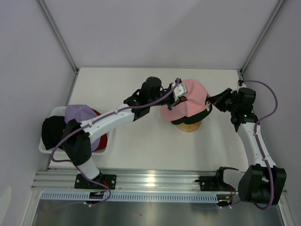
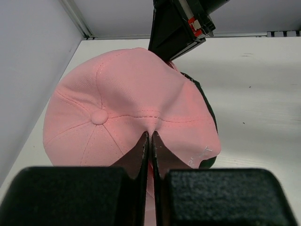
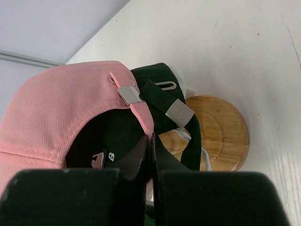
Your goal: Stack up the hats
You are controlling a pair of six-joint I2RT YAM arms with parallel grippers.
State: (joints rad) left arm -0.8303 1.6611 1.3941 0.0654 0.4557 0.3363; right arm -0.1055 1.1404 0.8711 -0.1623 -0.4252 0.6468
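Pinching the puckered pink cap (image 1: 188, 100) over a dark cap (image 3: 157, 73): left fingers (image 2: 140, 155), right fingers (image 3: 137, 157), both closed.

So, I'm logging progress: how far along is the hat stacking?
Done: a dark cap sits on the wooden stand. In hand: the pink cap lies over it, left gripper pinching its crown, right gripper pinching its back strap. Left: lavender cap, red cap and black cap wait in the white basket.

text: none legible | pink cap (image 2: 117, 94): white stitched script (image 2: 202, 153) near its edge, too small to read | dark cloth (image 3: 94, 136) seen through pink cap's back opening: white marks (image 3: 101, 159), blurred, unreadable
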